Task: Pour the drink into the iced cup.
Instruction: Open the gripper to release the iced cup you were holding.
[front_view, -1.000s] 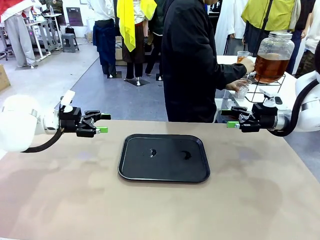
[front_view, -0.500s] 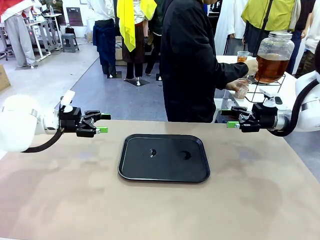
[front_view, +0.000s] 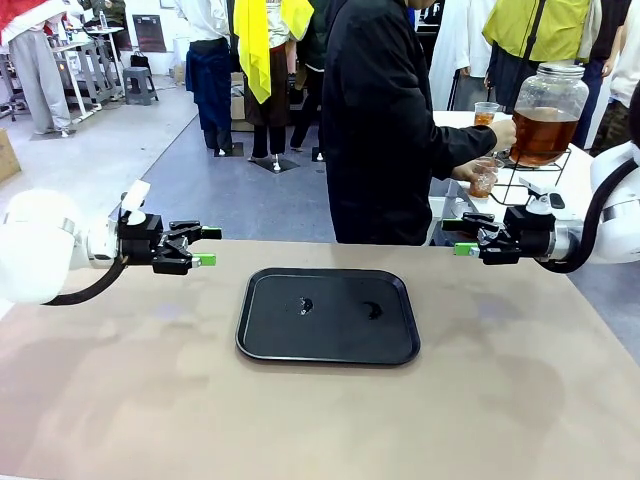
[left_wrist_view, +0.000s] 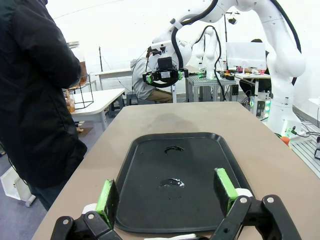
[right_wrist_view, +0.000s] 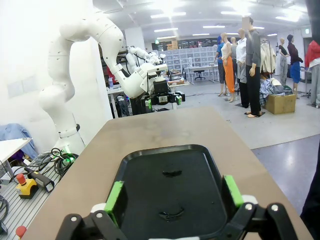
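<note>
Tan tabletop (front_view: 500, 400) carries a black tray (front_view: 327, 345) at frame centre, no cup on it. Left gripper (front_view: 205, 246) and right gripper (front_view: 458, 237) hover with jaws apart, holding nothing. Upper right, a person fills a small cup (front_view: 483, 183) with the drink from a glass dispenser (front_view: 545, 113). Judged: preparation; next the cups must reach the tray.

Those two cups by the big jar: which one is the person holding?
The cup low beside the jar, in the person's hand, under the tap. The other cup stands untouched on the white table behind.

A black tray (front_view: 328, 316) is lying at the table's (front_view: 120, 400) middle. Both grippers, left (front_view: 207, 246) and right (front_view: 458, 236), are hovering open near its far corners. Beyond, a person's hand (front_view: 468, 171) is holding a cup (front_view: 484, 181) under the drink (front_view: 542, 133) jar.
</note>
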